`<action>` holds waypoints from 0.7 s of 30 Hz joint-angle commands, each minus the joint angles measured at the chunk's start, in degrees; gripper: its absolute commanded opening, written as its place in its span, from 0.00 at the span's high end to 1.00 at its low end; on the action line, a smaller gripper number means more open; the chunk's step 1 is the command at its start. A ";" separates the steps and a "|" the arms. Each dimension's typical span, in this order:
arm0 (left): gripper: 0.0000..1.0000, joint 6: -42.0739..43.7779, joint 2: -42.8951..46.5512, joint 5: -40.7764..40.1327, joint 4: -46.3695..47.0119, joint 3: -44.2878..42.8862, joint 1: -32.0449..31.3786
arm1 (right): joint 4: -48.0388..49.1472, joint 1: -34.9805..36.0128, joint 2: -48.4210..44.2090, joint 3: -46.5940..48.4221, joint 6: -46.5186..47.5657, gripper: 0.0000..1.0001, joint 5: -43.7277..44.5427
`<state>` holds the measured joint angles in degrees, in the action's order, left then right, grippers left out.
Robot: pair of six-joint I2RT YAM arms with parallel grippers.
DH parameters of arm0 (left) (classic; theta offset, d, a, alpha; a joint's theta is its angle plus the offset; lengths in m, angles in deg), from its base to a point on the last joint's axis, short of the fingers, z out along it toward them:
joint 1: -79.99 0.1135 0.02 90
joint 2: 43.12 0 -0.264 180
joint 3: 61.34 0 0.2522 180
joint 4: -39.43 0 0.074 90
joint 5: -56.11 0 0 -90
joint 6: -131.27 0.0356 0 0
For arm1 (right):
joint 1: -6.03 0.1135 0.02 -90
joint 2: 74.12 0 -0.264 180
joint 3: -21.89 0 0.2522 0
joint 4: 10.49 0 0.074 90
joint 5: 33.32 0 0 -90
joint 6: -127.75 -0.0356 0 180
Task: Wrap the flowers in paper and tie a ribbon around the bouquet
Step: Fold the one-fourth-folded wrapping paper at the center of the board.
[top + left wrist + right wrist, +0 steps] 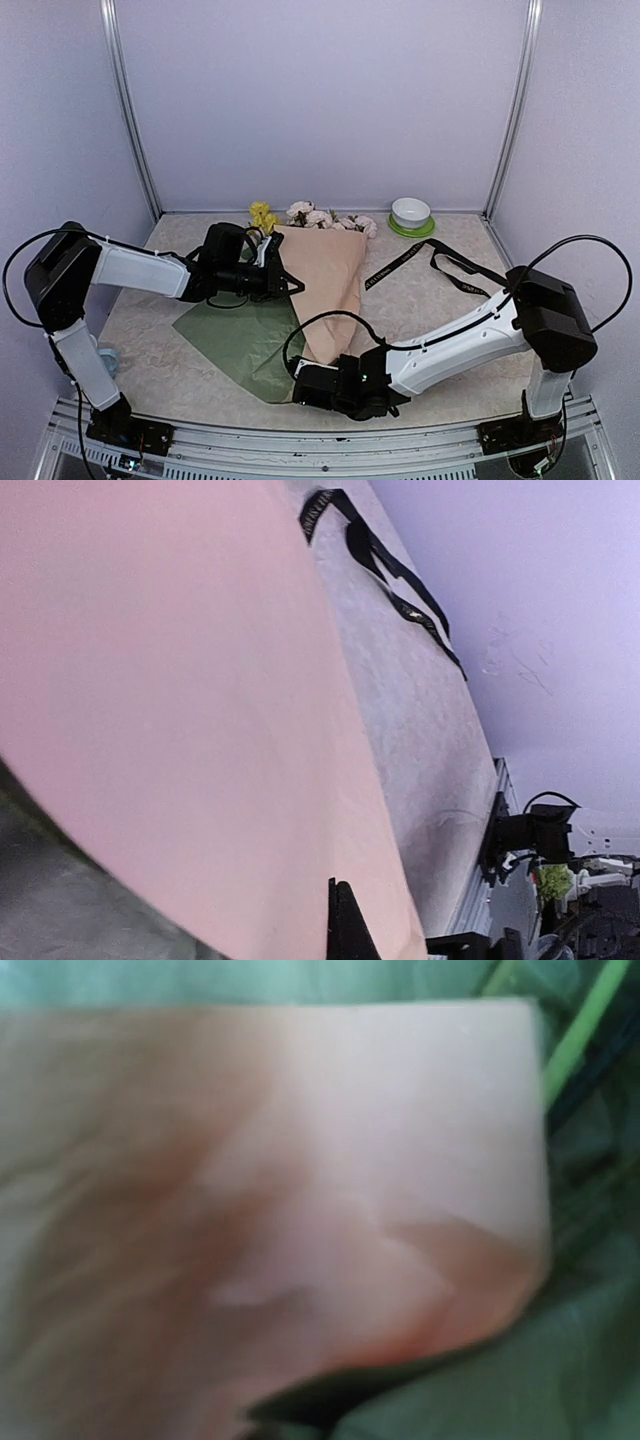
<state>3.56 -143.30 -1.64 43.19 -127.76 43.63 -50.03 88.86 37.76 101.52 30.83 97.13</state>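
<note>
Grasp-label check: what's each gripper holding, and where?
Left gripper: shut on peach paper, left edge. Right gripper: by the paper's bottom end, hold cannot be told.

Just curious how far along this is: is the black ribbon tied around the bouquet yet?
Not tied. The ribbon lies loose on the table beside the bouquet, wrapped around nothing.
</note>
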 commanded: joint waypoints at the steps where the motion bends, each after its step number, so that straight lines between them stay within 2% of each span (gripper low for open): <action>1: 1.00 6.96 1.11 -3.03 -5.91 2.68 3.99 | -4.00 0.76 -1.32 0.22 -2.66 0.70 -1.75; 5: 1.00 8.14 -0.70 -2.99 -5.28 4.85 5.88 | -3.91 0.84 -5.80 -1.61 -2.61 0.52 -3.61; 11: 1.00 8.49 -3.92 -1.75 -4.32 6.04 6.72 | -2.97 0.79 -15.52 -6.68 -0.55 0.42 -10.59; 18: 1.00 8.77 -5.35 -1.47 -3.77 6.79 8.51 | -0.49 -2.73 -27.07 -8.61 0.28 0.42 -28.99; 21: 1.00 8.81 -5.88 -0.62 -3.50 6.49 8.63 | 5.18 -5.61 -28.85 -9.77 -2.71 0.45 -28.04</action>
<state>11.19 -147.78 -3.35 39.25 -121.75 51.57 -51.23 86.65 11.46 93.54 30.66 74.46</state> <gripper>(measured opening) 0.007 0.565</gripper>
